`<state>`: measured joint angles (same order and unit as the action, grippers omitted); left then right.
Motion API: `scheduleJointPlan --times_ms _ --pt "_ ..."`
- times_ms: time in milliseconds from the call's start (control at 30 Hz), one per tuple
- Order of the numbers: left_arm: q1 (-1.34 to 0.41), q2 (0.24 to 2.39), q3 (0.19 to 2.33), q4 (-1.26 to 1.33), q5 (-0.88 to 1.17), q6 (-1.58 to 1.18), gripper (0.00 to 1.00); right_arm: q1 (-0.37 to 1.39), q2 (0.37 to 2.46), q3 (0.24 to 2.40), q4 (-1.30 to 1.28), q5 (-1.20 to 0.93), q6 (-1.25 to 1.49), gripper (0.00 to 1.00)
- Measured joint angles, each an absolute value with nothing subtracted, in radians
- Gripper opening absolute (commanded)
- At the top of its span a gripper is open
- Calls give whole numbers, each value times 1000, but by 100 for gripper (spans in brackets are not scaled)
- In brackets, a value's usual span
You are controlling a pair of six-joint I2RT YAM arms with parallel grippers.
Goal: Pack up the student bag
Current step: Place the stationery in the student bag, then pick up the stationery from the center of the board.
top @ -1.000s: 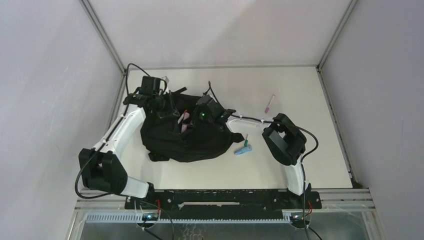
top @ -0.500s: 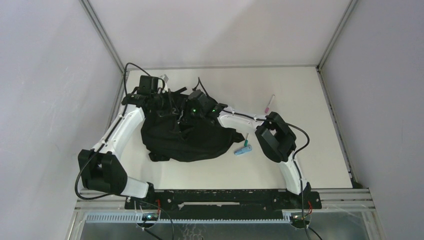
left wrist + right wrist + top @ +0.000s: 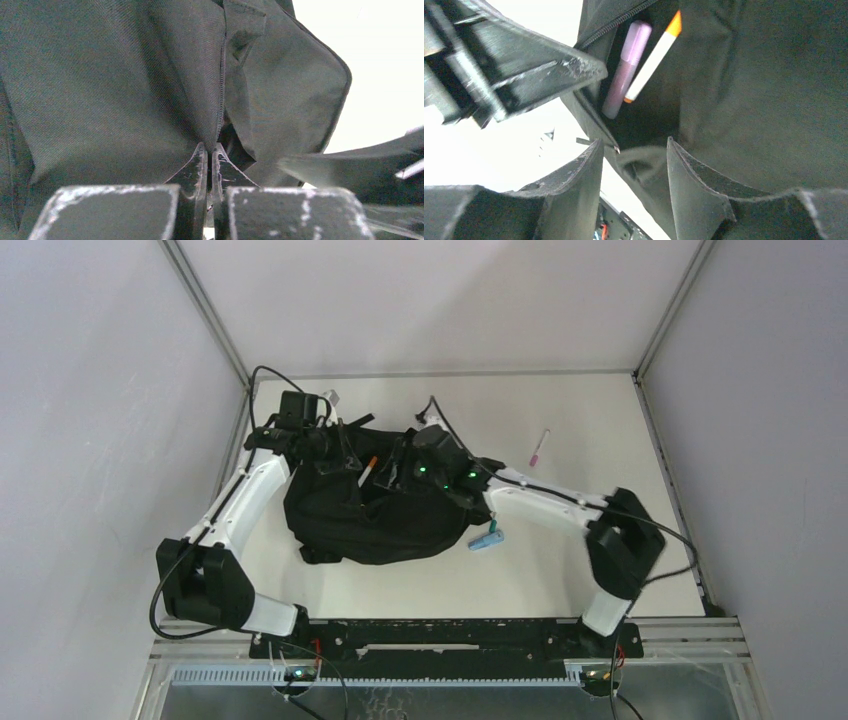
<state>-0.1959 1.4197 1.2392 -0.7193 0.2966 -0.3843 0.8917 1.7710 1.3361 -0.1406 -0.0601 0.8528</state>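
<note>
The student bag (image 3: 370, 515), a black soft backpack, lies left of the table's middle. My left gripper (image 3: 335, 445) is at its upper left edge, shut on a fold of bag fabric beside the zip (image 3: 210, 147). My right gripper (image 3: 400, 472) hovers over the bag's open mouth; it is open (image 3: 634, 150) with nothing between its fingers, and a strap of the bag lies just beyond the tips. Inside the opening lie a purple highlighter (image 3: 624, 70) and a white marker with an orange cap (image 3: 654, 55). That marker's end shows at the opening (image 3: 367, 468) in the top view.
A pink pen (image 3: 539, 447) lies on the white table to the right of the bag. A blue and green item (image 3: 487, 537) sits at the bag's right edge, under my right forearm. Grey walls close the table at the back and sides.
My right gripper has gone from shut to open above the bag's mouth. The marker and highlighter now lie loose inside. The right arm's elbow has swung out to the right.
</note>
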Motion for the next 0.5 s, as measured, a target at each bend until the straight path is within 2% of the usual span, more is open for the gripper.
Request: scheduleJointPlan --times_ms 167,300,500 --pt "-196 1420 1239 -719 297 -373 0 875 1517 1166 -188 124 790 57" --pt "-196 1420 1239 -719 297 -365 0 783 1336 979 -261 259 787 57" --pt "-196 1421 1239 -717 298 -366 0 565 1341 836 -411 326 780 57"
